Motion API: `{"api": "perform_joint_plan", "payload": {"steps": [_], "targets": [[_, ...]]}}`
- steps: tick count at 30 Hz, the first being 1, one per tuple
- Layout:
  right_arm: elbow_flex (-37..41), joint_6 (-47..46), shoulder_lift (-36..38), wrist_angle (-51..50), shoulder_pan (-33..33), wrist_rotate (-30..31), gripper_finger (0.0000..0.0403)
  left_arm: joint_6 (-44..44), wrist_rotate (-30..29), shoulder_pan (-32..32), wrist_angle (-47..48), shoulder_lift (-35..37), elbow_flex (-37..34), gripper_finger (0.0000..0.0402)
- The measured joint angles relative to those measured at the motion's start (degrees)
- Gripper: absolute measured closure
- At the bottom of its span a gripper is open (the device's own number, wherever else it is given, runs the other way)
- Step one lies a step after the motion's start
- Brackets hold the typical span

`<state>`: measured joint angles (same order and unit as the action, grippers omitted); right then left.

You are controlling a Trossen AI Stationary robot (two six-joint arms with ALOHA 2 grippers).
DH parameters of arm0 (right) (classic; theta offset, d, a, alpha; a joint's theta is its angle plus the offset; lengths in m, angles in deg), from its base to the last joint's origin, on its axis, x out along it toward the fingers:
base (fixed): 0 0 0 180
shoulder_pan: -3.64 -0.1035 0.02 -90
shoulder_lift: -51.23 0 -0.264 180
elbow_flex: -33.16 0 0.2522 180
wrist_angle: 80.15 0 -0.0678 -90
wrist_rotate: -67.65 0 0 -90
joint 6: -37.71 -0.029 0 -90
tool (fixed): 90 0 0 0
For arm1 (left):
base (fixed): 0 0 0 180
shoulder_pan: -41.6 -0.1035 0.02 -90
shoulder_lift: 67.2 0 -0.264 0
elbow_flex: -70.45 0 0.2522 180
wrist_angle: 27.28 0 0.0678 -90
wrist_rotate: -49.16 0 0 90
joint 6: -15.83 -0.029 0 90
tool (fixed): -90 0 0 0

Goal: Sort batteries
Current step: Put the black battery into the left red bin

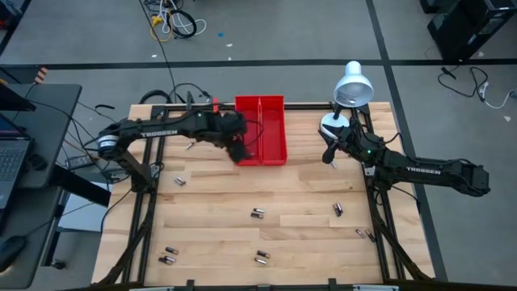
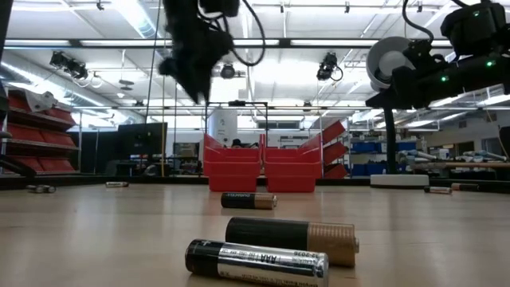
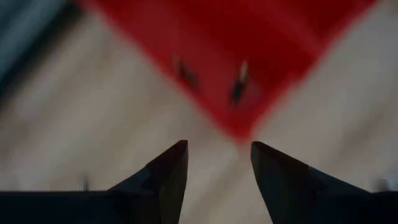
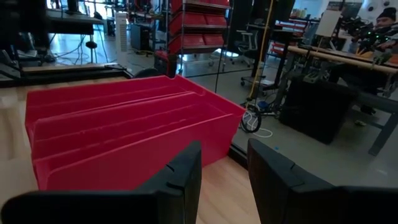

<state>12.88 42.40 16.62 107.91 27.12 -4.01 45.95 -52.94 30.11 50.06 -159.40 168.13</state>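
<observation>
Worktop [image 1: 242, 210]: pale wood. Red bin [image 1: 260, 129], two compartments, top centre. Left pincer [image 1: 240, 151] at bin's left near corner, fingers parted, empty. Right pincer [image 1: 328, 155] right of bin, narrow gap, empty. Batteries [image 1: 257, 214]: about ten scattered lower frame, long axes mixed; two in bin.

Overhead, table-level and both wrist cameras all share the red bin [image 1: 260, 129].

Grey floor [image 1: 266, 32] with loose cables [image 1: 174, 20] surrounds the wooden table [image 1: 242, 242]. A white lamp [image 1: 352, 85] stands at its far right; ceiling lights [image 2: 263, 76] glow overhead.
</observation>
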Motion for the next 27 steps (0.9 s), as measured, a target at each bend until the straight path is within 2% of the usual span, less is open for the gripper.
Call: {"api": "perform_joint_plan", "payload": {"steps": [3,5,8,11,15,18,24,27], "targets": [[0.0,-1.0,0.02,-0.95,0.0,0.0,0.0286,6.82,6.03,4.65,11.45,-0.08,0.45,0.0209],[0.0,-2.42,0.02,-2.51,0.0,0.02,0.0286,10.95,7.35,8.9,16.76,-0.09,-1.11,0.0209],[0.0,-3.98,0.01,-5.76,-0.03,0.0,0.0286,18.97,12.98,15.19,19.63,-0.11,-4.65,0.0209],[0.0,-4.5,0.0,-7.81,-0.04,0.0,0.0286,27.27,19.05,21.89,16.51,-0.11,-7.55,0.0209],[0.0,-4.5,0.0,-7.72,-0.04,0.0,0.0286,40.71,17.29,30.76,6.49,-0.15,-10.35,0.0209],[0.0,-3.95,0.0,-6.09,-0.04,0.0,0.0286,50.46,16.46,34.77,0.45,-0.17,-12.68,0.0208],[0.0,-0.95,0.05,1.91,-0.04,-0.2,0.0286,64.71,18.82,41.28,-6.75,-0.15,-15.69,0.0208],[-0.02,-2.71,-0.05,1.41,-0.04,-1.42,0.0286,70.64,19.0,44.38,-7.73,-0.15,-16.58,0.0208]]}}
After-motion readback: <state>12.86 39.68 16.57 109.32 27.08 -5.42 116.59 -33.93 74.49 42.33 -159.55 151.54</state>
